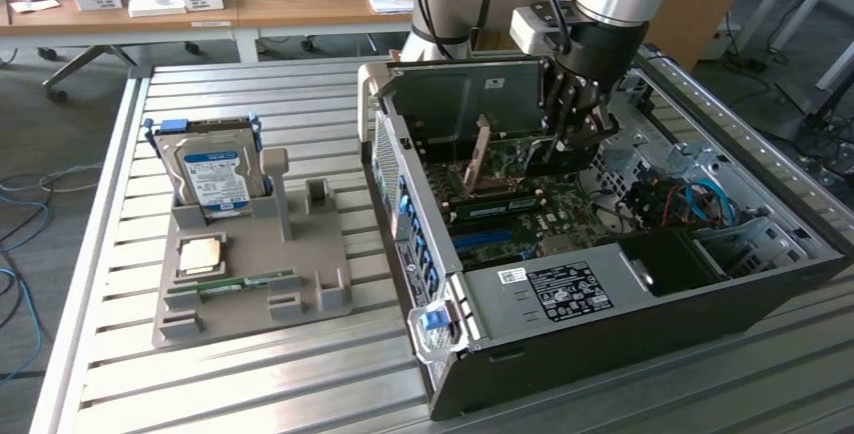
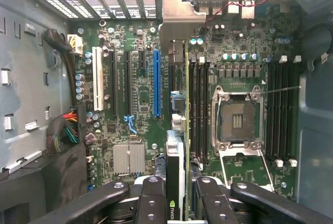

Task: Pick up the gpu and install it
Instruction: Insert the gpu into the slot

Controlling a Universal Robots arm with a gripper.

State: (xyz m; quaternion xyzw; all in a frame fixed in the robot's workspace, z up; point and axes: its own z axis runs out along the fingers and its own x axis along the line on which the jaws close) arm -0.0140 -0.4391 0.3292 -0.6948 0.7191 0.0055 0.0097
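Note:
My gripper (image 1: 577,139) reaches down into the open computer case (image 1: 667,304), shut on the gpu (image 1: 477,157). In the wrist view the gpu (image 2: 176,130) shows edge-on, running from between my fingers (image 2: 151,195) out to its silver end bracket (image 2: 177,18) at the case's rear slot openings. It stands upright over the motherboard (image 2: 140,130), between the blue expansion slot (image 2: 157,83) and the memory slots (image 2: 200,109). I cannot tell whether its lower edge sits in a slot.
A grey fixture (image 1: 307,299) at the exterior view's left holds a silver hard drive with a blue label (image 1: 214,179), a processor (image 1: 200,254) and a green memory stick (image 1: 247,282). The empty processor socket (image 2: 237,120) and cable bundles (image 2: 67,130) lie near the card.

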